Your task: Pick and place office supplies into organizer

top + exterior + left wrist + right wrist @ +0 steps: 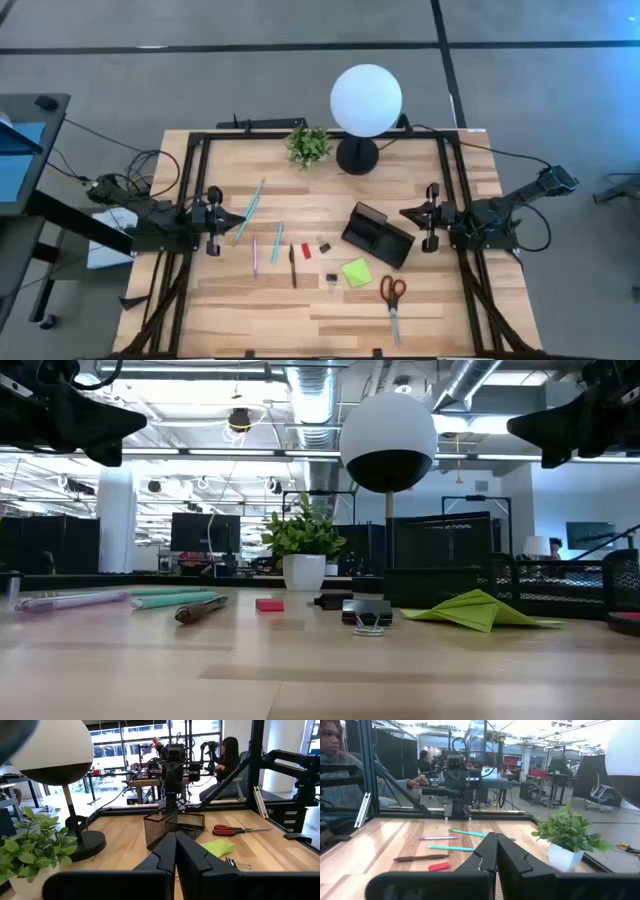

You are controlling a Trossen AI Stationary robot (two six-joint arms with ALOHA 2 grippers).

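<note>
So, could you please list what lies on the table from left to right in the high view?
Long teal pen → pink pen → short teal pen → dark pen → small red piece → sticky-note pad → scissors.

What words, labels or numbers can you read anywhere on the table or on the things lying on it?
None can be read.
The black organizer, the pens, the scissors and the green sticky-note pad show no lettering.
The globe lamp and the plant pot are plain.
Screens in the room behind, seen in the low view, glow but are too blurred to read.
</note>
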